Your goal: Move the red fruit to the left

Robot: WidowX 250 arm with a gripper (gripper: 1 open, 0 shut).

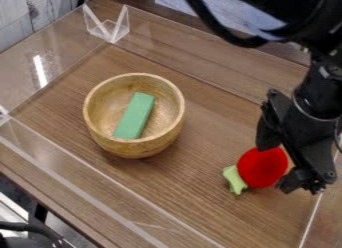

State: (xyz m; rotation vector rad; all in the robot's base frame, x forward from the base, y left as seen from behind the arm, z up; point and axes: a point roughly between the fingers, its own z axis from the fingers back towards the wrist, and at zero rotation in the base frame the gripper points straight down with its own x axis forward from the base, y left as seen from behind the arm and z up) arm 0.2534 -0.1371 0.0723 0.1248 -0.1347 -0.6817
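The red fruit [262, 166] lies on the wooden table at the right, its light green stem [235, 179] pointing left. My black gripper [286, 157] reaches in at a slant from the upper right, jaws wide open. One finger [271, 122] stands behind the fruit and the other [315, 176] at its right. The fruit's right side is tucked against the fingers; I cannot tell whether they touch it. It rests on the table, not lifted.
A wooden bowl [96, 127] holding a flat green block [134, 115] stands left of centre. Clear acrylic walls [47, 162] fence the table, one close on the gripper's right [325, 207]. A clear folded stand [107, 25] sits at the back.
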